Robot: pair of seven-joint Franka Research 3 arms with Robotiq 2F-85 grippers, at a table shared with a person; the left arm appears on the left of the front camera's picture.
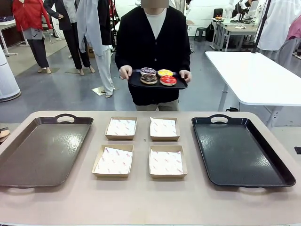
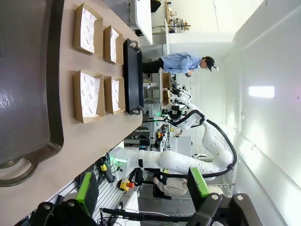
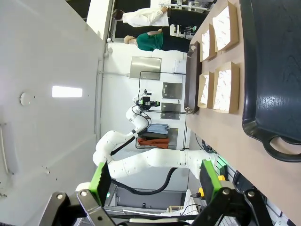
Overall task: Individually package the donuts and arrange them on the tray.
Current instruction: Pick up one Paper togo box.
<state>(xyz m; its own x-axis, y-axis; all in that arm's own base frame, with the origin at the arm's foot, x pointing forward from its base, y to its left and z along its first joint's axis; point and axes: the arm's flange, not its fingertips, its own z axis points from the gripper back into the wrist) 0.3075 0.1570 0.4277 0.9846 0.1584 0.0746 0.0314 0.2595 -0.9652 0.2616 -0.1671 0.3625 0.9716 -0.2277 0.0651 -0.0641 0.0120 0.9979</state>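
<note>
Four glossy ring donuts [image 1: 158, 76], flat and hole-up, bunched two by two on a small black tray [image 1: 181, 85] held in the air at the far side. Farther row: sprinkled dark donut [image 1: 148, 71] left, yellow donut [image 1: 165, 72] right. Nearer row: chocolate brown donut [image 1: 148, 79] left, red donut [image 1: 168, 80] right. Close together, neighbours touching or nearly so.

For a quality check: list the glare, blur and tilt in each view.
Front view: sharp; light glares on the brown tray and black tray. Left wrist view: rolled sideways, bright wall washed out. Right wrist view: rolled too, glare on the black tray.
</note>
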